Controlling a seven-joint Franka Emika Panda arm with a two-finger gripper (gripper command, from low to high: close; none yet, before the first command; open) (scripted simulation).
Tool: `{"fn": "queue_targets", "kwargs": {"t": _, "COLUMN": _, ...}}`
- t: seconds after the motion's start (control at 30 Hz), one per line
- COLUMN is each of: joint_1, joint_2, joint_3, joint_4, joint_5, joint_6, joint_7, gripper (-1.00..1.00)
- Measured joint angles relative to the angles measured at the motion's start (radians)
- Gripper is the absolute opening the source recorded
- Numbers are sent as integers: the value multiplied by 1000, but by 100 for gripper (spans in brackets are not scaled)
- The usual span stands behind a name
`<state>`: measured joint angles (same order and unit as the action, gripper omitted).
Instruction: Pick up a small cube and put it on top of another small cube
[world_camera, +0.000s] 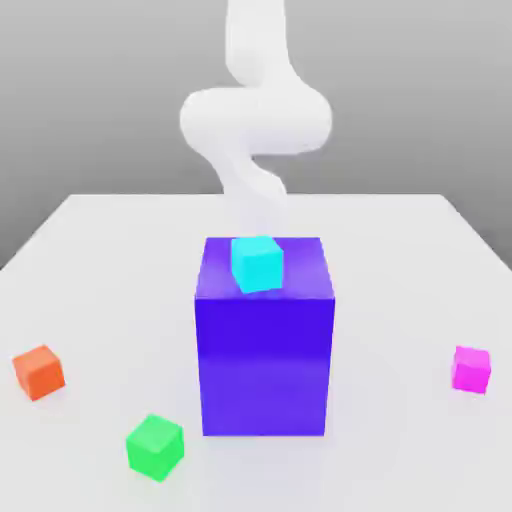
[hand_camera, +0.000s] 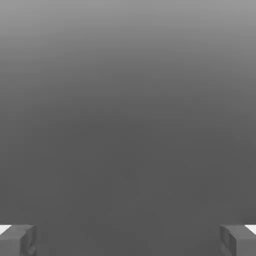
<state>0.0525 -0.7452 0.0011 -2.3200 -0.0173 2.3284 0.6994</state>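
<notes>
Jaws of the gripper (hand_camera: 128, 240) spread fully wide, holding nothing, since the small plain magenta cube (world_camera: 471, 368) sits untouched on the white table (world_camera: 100, 260), well apart from the big blue block (world_camera: 265, 350).

cyan cube (world_camera: 257, 263) on blue block (world_camera: 264, 335) | magenta cube (world_camera: 471, 368) apart, ext. right

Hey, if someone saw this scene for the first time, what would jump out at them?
The big blue block at the table's centre, with a cyan cube on top and the white arm looming behind it. Around it sit small cubes: orange and green toward the exterior view's left, magenta toward its right.
</notes>
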Motion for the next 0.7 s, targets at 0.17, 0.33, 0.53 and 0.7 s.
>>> {"fn": "queue_targets", "kwargs": {"t": 0.17, "joint_1": 107, "joint_2": 113, "joint_3": -1, "joint_4": -41, "joint_5": -32, "joint_6": 58, "joint_7": -209, "gripper": 0}}
{"fn": "queue_targets", "kwargs": {"t": 0.33, "joint_1": 208, "joint_2": 222, "joint_3": -3, "joint_4": -80, "joint_5": -56, "joint_6": 114, "joint_7": -416, "gripper": 0}}
{"fn": "queue_targets", "kwargs": {"t": 0.53, "joint_1": 324, "joint_2": 352, "joint_3": -5, "joint_4": -128, "joint_5": -75, "joint_6": 181, "joint_7": -672, "gripper": 0}}
{"fn": "queue_targets", "kwargs": {"t": 0.7, "joint_1": 416, "joint_2": 461, "joint_3": -3, "joint_4": -168, "joint_5": -80, "joint_6": 238, "joint_7": -893, "gripper": 0}}
